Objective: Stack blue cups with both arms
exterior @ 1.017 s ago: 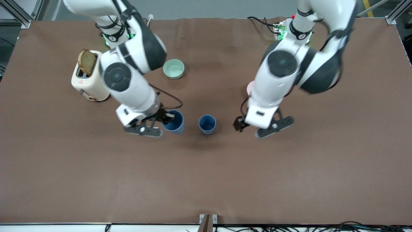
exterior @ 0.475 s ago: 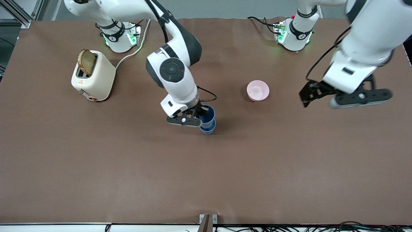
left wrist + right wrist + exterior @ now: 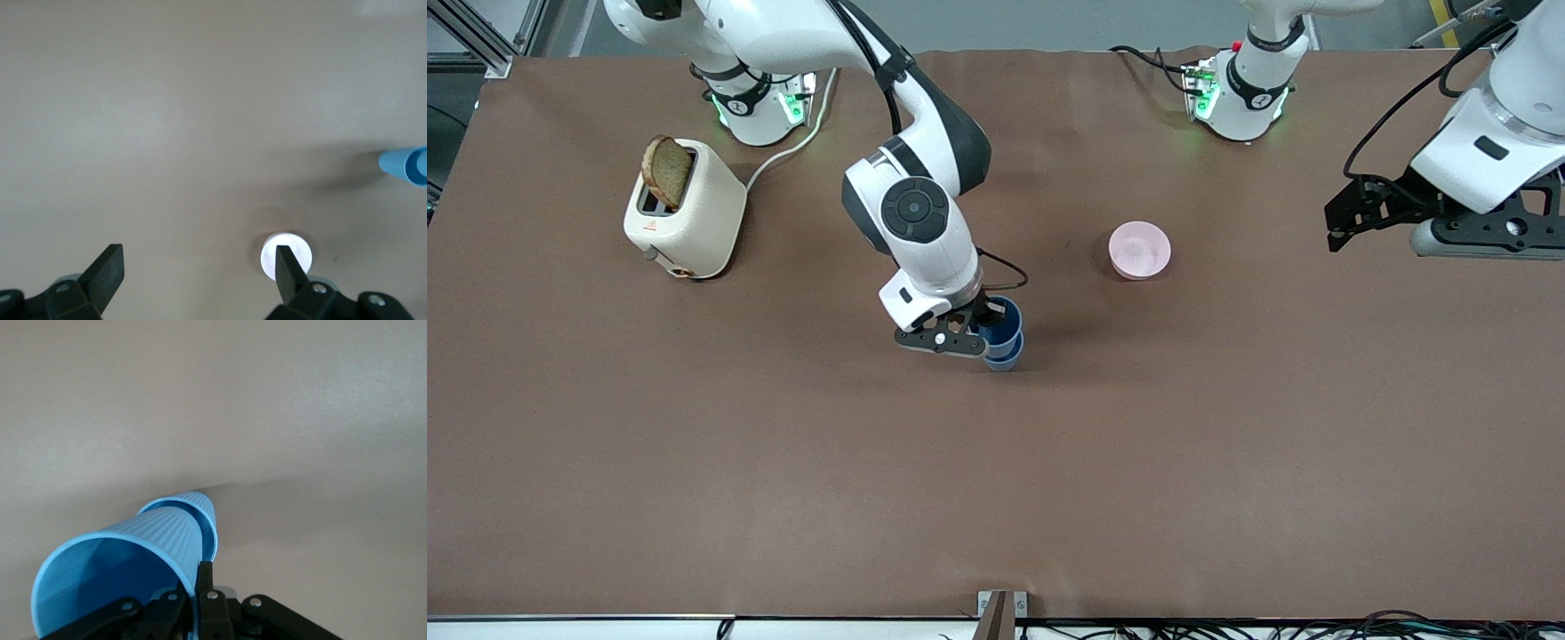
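Cream plastic toaster (image 3: 694,213), one, holding one slice of brown bread (image 3: 666,171); toward the right arm's end of the tabletop (image 3: 783,462).

Small tapered blue plastic cups, two: upper cup (image 3: 1003,322) held just above lower cup (image 3: 1004,357), mid-tabletop. Right hand (image 3: 971,329) pinching the upper cup's rim (image 3: 193,583).

Pink plastic bowl (image 3: 1139,250), one, between the two hands.

Left hand (image 3: 1352,218), fingers (image 3: 107,277) spread, empty, raised over the left arm's end.

Surface: plain brown covering; black cables along the camera-side edge.
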{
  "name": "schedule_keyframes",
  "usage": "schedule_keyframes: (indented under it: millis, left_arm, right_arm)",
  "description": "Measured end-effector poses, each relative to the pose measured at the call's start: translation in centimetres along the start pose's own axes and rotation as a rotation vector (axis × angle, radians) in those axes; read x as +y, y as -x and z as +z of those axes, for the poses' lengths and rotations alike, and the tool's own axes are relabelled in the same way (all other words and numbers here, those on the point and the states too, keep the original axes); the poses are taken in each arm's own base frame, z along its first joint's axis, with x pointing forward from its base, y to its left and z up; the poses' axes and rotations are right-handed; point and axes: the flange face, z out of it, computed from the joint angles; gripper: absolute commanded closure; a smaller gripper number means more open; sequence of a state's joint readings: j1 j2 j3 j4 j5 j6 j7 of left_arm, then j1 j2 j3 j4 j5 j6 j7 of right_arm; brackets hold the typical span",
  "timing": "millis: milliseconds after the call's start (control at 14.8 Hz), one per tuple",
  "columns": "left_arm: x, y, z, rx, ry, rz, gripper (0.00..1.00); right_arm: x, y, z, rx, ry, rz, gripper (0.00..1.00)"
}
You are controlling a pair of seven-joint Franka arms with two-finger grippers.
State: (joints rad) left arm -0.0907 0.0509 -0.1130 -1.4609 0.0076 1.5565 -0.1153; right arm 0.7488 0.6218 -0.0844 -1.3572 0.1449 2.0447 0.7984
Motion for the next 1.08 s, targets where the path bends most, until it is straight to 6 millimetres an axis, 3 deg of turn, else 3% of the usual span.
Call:
schedule_keyframes:
  millis: [203,475,1085]
  left_arm:
    - [-2.0,1.5,1.2,-0.028,0.005,-0.005,0.0]
    - [-1.7,2.7,1.5,-0.03,0.0,-0.001,0.0]
    - [-1.4,2.6,1.3,-0.012,-0.034,0.015,0.0]
  right_arm:
    - [0.1,-0.2,0.0,0.005,-0.003,0.003,0.98]
    - [0.5,-0.7,0.2,0.006,0.0,0.011,0.98]
    - [0.1,-0.6,1.0,0.015,-0.008,0.007,0.98]
